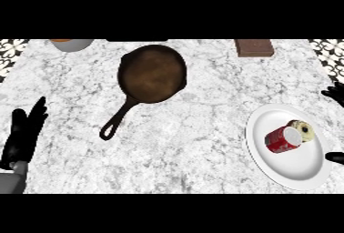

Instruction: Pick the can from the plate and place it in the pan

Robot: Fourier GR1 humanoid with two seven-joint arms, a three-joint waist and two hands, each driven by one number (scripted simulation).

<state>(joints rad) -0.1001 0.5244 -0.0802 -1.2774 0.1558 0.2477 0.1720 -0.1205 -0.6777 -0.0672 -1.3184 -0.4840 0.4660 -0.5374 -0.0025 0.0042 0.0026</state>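
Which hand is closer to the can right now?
Right. The right hand shows at the view's right edge beside the plate holding the can; the left hand rests far across the counter at the left edge.

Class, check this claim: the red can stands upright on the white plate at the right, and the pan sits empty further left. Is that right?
Yes, that is right. The head view shows the red can standing upright on the white plate. The rest holds: the pan sits empty further left.

The left hand (23, 134) rests open, fingers straight and pointing up above its grey forearm, while only black fingertips of the right hand (334, 94) show.
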